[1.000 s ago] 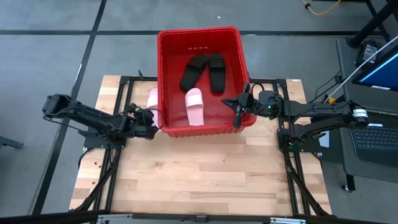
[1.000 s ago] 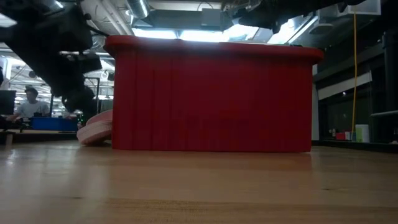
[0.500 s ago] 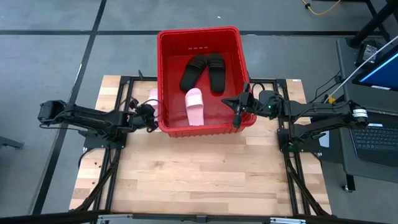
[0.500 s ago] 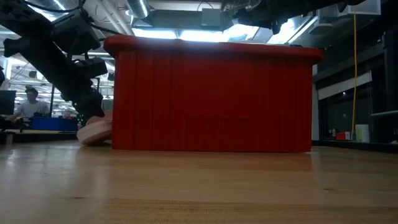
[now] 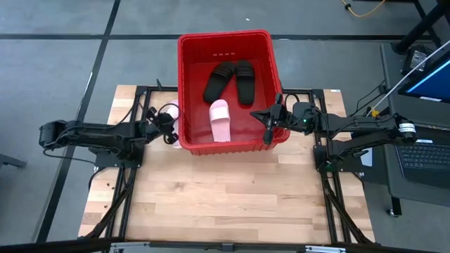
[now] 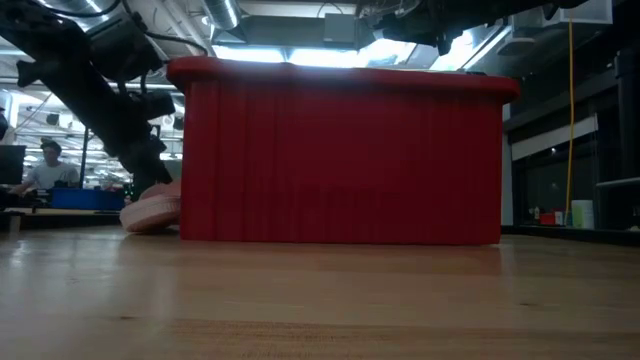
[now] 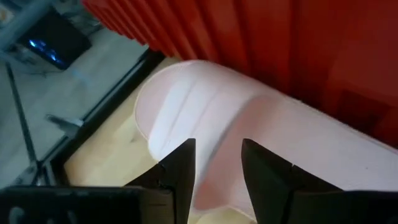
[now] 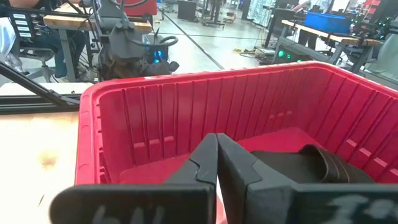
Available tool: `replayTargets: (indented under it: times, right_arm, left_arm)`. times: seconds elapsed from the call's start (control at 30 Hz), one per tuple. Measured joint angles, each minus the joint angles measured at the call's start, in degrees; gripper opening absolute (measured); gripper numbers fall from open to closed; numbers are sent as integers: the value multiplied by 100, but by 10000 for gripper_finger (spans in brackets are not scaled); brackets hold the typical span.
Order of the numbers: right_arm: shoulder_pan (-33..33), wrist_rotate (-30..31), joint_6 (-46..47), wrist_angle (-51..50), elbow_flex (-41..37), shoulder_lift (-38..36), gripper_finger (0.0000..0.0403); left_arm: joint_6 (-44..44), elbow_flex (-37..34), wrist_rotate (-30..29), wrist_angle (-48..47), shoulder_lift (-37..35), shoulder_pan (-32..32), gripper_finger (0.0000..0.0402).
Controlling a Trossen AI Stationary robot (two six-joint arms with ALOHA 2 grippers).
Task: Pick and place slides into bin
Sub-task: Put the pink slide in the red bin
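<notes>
Close in on the left wrist view, the left gripper (image 7: 217, 171) has its jaws parted over a pale pink slide (image 7: 249, 130), the fingers (image 7: 180, 168) spread above its smooth strap without a clear hold. The high view shows that slide (image 5: 171, 112) lying outside the red bin (image 5: 188, 146), tight against its left wall, while a second pink slide (image 5: 220, 119) and two black slides (image 5: 230, 79) sit inside. The right gripper (image 5: 268, 126) hangs over the bin's right rim, jaws closed and empty. Beneath is a pale wooden table (image 5: 232, 197); beyond, a person (image 6: 45, 165) sits in the workshop.

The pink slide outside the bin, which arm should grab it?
The left: its gripper is open right at the pink slide. The right gripper, shut, waits over the bin's right rim.
</notes>
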Motion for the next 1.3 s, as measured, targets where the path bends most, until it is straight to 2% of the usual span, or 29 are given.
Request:
replayTargets:
  times: [0.13, 0.3, 0.53, 0.87, 1.3]
  right_arm:
    - [0, -2, -3, -2, 0, 0, 11]
    - [0, 0, -3, -2, 0, 0, 11]
    - [0, 0, -3, -2, 0, 0, 11]
    - [-7, 116, 21, 0, 0, 0, 11]
    - [-7, 333, 182, 4, 0, 0, 11]
  left_arm:
    - [365, 0, -285, 1, -12, 50, 124]
    - [694, 0, 219, -32, -7, 254, 124]
    - [1271, 0, 301, 51, 10, 550, 124]
    - [1436, -461, 601, 890, 171, 789, 124]
    - [1534, -511, 414, 936, 181, 790, 112]
